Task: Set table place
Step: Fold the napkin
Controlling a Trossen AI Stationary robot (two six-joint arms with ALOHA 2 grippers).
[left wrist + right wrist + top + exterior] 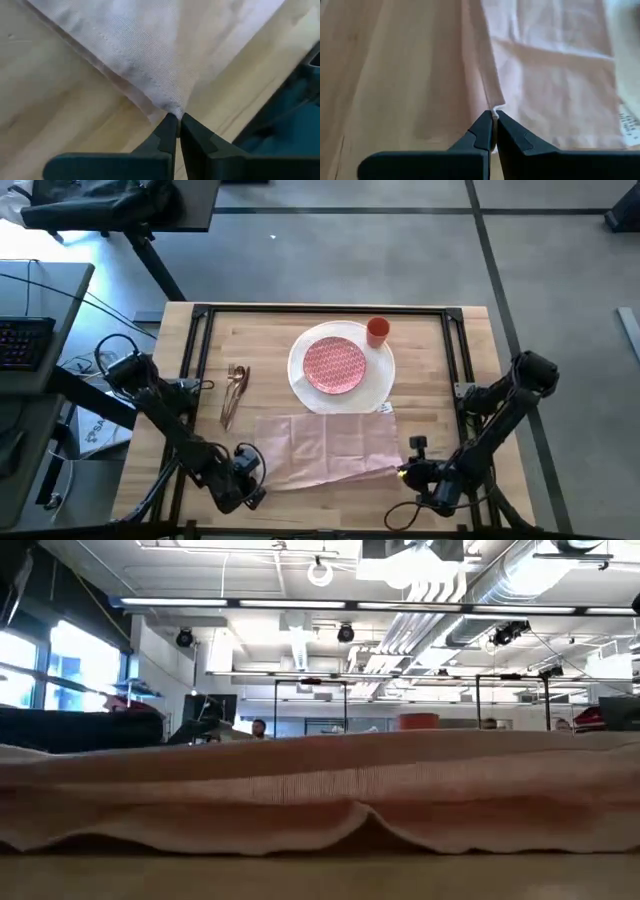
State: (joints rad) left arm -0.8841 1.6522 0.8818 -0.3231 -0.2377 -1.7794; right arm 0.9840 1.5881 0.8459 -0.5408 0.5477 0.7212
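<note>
Left tool (175,119) is pressed together on the near-left corner of the pink napkin (330,448), w/ the cloth tip pinched between its dark fingers (162,137) just above the wood. Right tool (494,116) is likewise closed, pinching the napkin's near-right corner at the folded hem; fingers (512,135) meet w/ only the cloth edge between them. From above, both arms reach in from the near side of the tabletop (260,340), left tool at approx the napkin's near-left corner, right tool at its near-right corner, so the napkin lies spread between them along the near edge, a bit rumpled. Napkin's far edge reaches the big white plate (385,385), which sits toward the far-centre of the tabletop w/ a smaller red-patterned plate (334,365) on it. Small orange cup (377,331) stands just beside the white plate on its far-right side. Copper cutlery (236,390) lies in a loose bunch left of the plates, apart from them & from the napkin. Low view is mostly filled by the napkin's wavy near edge (330,800) resting on the wood, w/ the room's ceiling lights & pipes behind. A printed tag shows at the napkin's right edge near the white plate (630,122).
</note>
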